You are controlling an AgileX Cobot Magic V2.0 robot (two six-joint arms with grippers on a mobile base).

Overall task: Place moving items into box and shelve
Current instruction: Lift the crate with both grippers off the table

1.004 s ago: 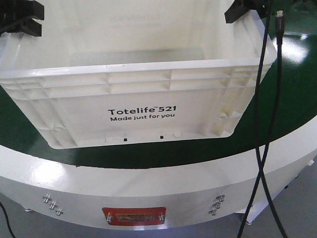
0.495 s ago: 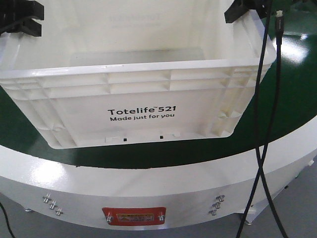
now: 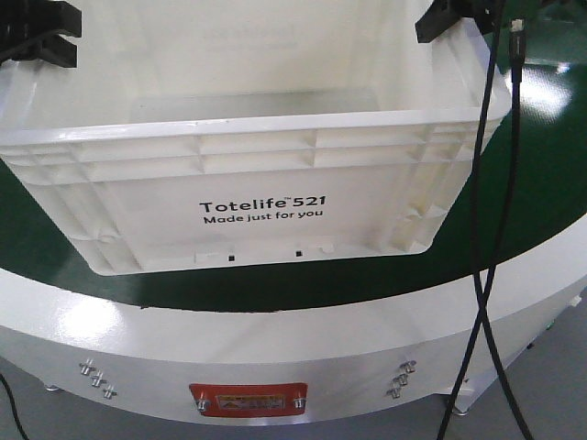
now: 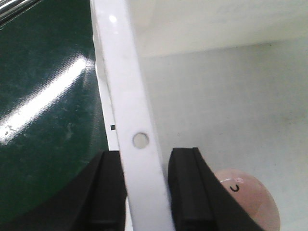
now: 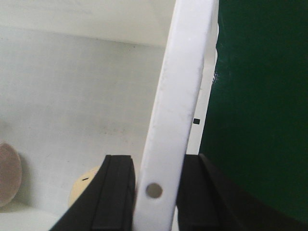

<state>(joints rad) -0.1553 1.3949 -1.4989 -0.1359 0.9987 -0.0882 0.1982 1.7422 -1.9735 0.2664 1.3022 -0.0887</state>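
My left claw (image 4: 146, 161) is pinched narrow on the side rim of the box (image 3: 266, 183), one pad inside the wall and one outside. My right claw (image 5: 153, 166) grips the opposite rim the same way. The box is held above the green tabletop (image 3: 541, 192), its front wall near the curved white edge. Green surface shows outside both side walls.

Inside, the mauve plush toy (image 4: 250, 197) lies on the box floor near the left wall. The yellow plush toy (image 5: 83, 186) lies just beside the right one. A black cable (image 3: 486, 275) hangs past the box's right front corner.

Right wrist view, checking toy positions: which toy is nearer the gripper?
The yellow toy, beside the right gripper on the box rim; the mauve toy lies farther, at the picture's left edge.
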